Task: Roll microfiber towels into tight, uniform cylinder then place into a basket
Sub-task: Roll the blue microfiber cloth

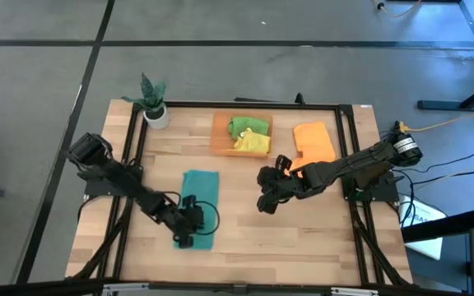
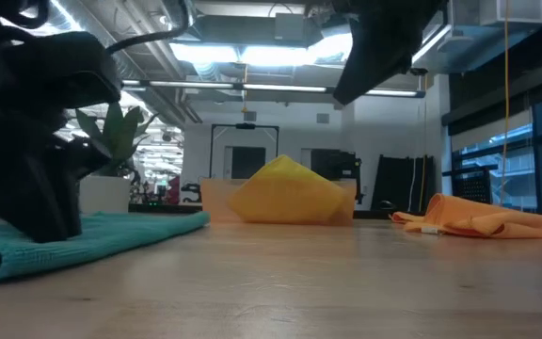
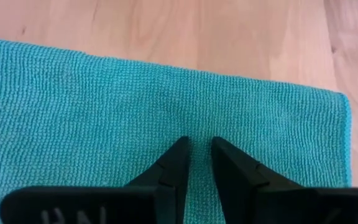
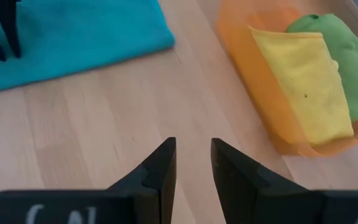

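Looking down at the table (image 1: 245,238), I see the teal towel (image 1: 198,205) lying flat on the left side, and its long way runs from near to far. My left gripper (image 1: 189,222) sits right on top of the near part of that towel, so it is much closer than the other one. In the left wrist view its two fingers (image 3: 178,163) point down at the cloth with only a thin gap between them, and I don't see any cloth pinched in that gap. To start a roll, I think I need to catch the near short edge, which lies a little nearer to me than the fingertips. My right gripper (image 1: 268,197) hangs over bare wood in the middle of the table, off to the right of the teal towel and apart from it. Its fingers (image 4: 160,165) are a little way apart and hold nothing. The orange basket (image 1: 218,136) is at the far side of the table, with a green towel (image 1: 247,125) and a yellow towel (image 1: 253,142) already in it. One orange towel (image 1: 313,141) lies just right of the basket, near the right arm.
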Motion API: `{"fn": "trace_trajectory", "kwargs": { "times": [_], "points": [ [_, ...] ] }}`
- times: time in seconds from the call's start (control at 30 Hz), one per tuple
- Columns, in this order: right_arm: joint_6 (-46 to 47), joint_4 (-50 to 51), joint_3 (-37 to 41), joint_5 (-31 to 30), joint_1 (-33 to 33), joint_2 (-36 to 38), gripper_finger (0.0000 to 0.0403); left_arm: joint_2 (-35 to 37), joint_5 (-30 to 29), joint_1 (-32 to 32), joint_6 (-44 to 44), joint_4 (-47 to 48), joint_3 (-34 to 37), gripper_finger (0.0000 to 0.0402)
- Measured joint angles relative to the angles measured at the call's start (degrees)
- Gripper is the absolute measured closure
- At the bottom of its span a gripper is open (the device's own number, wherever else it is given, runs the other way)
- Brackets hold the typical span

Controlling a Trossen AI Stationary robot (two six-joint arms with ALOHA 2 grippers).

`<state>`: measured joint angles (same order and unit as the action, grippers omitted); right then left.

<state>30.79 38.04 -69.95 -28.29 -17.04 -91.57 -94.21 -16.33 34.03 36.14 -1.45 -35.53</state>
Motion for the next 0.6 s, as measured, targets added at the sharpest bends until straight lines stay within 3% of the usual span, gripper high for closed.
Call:
{"fn": "trace_trajectory", "kwargs": {
  "times": [0.27,0.47,0.6],
  "points": [
    [-4.57,-2.30,0.00,2.97,0.00,0.00,0.0301,-0.29,1.80,-4.68,-7.69,3.72,-4.79,0.0333],
    [-17.67,-8.66,0.00,3.48,-0.23,-1.02,0.0301,-0.13,0.84,-2.82,-8.91,17.28,-12.13,0.0333],
    [-29.00,-15.18,0.00,12.78,-0.91,-5.82,0.0301,-0.03,-2.07,0.73,-8.37,27.04,-16.56,0.0333]
  ]
}}
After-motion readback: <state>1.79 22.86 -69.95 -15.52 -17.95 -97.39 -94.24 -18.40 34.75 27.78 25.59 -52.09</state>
